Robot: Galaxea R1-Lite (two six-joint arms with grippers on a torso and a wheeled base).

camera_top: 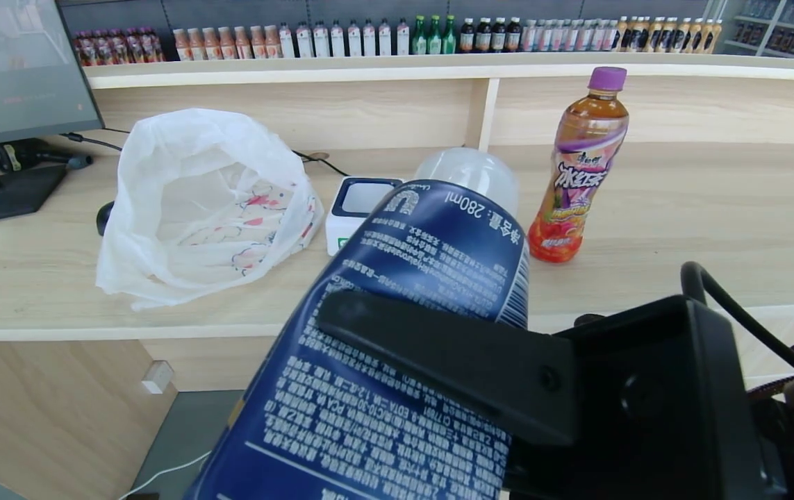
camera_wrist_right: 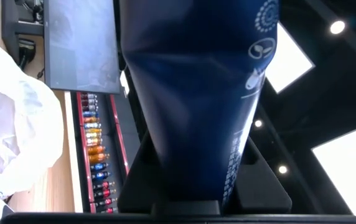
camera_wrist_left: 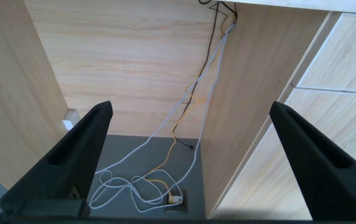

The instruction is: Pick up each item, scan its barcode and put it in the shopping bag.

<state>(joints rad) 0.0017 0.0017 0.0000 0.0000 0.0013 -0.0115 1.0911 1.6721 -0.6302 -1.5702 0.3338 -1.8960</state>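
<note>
Holding the blue can up for its scan

Right gripper has its jaws clamped across the can, which is tilted in the air in front of the counter, clear cap toward the scanner. Left gripper hangs below the counter, jaws spread wide and empty. The best approach is probably to roll the can so the barcode at the label's edge squarely faces the scanner window, then carry it to the shopping bag. Dense white print covers the label.

Fine print and barcode on blue bottle
</note>
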